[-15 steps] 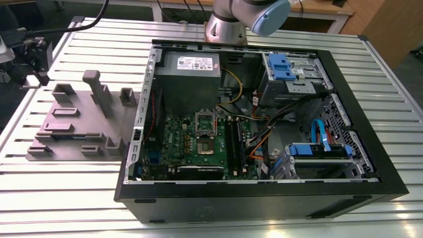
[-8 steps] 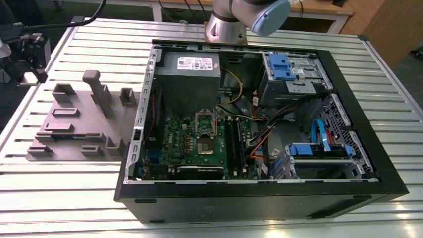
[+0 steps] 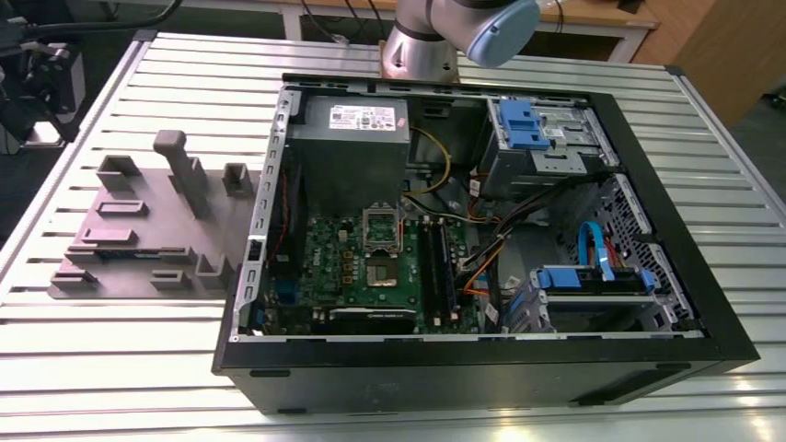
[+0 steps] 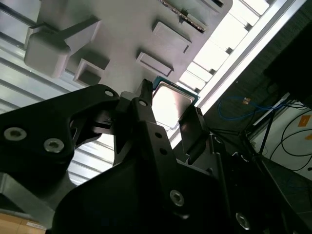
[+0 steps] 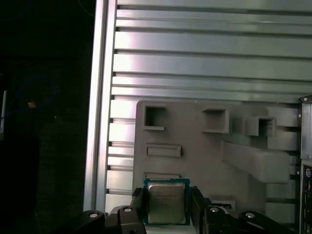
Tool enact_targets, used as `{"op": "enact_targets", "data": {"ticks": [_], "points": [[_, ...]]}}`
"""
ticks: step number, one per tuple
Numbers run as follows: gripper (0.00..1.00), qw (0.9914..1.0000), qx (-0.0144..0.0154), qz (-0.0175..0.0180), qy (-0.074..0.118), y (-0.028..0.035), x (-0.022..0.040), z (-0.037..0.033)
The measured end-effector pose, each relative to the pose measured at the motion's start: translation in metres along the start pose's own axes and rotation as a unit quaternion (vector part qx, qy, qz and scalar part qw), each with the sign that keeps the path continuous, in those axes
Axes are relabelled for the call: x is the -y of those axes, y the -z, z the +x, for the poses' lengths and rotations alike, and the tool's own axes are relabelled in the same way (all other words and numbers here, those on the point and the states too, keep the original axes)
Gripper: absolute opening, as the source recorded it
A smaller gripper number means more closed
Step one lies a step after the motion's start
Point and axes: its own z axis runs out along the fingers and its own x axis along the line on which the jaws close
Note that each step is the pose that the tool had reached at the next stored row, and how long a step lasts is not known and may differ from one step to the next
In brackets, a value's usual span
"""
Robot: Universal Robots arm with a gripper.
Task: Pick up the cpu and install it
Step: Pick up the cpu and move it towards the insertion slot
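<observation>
1. A table [image 3: 123, 368] of ribbed aluminium slats carries everything. In the exterior view, a robot arm [image 3: 455, 32] with a pale blue joint cap rises at its far edge.
2. An open black computer case [image 3: 491, 378] lies on its side across most of the table. Inside it are a green motherboard [image 3: 356, 249] with a square metal socket frame [image 3: 382, 226], a grey power supply box [image 3: 353, 138], blue plastic drive brackets [image 3: 522, 124], and loose orange, blue and black cables [image 3: 491, 267].
3. On the exterior view's left, just beside the case, lies a matte grey plastic fixture plate [image 3: 123, 249]. It is moulded with rectangular pockets, low blocks and a taller upright post [image 3: 184, 170].
4. In the first wrist view, the plate's square pockets [image 5: 155, 118] and a slanted block [image 5: 253, 163] stand near the claw, with the bright slats beyond them.
5. The cpu [image 5: 166, 202] is over the fixture plate, near its edge. It is a flat square chip with a shiny silver-grey metal top and a thin green-blue rim.
6. The gripper [image 5: 167, 201] is black, bolted metal. Its two fingers [image 5: 138, 207] are closed in narrowly against opposite edges of the cpu, pinching it between them.
7. In the second wrist view, the chip's lid glares white between the finger tips. The chip hangs clear of the plate.
</observation>
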Motion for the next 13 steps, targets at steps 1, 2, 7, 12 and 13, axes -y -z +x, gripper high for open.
{"op": "enact_targets", "data": {"ticks": [1, 2, 7, 12, 13], "points": [[0.47, 1.00000, 0.0000, 0.0000, 0.000, 0.0022, -0.0001, 0.0001], [0.47, 1.00000, 0.0000, 0.0000, 0.000, 0.0048, -0.0002, 0.0001], [0.47, 1.00000, 0.0000, 0.0002, 0.000, 0.0154, -0.0008, 0.0004], [0.47, 1.00000, 0.0000, 0.0003, 0.000, 0.0237, -0.0013, 0.0006], [0.47, 1.00000, 0.0000, 0.0004, 0.000, 0.0253, -0.0014, 0.0006]]}}
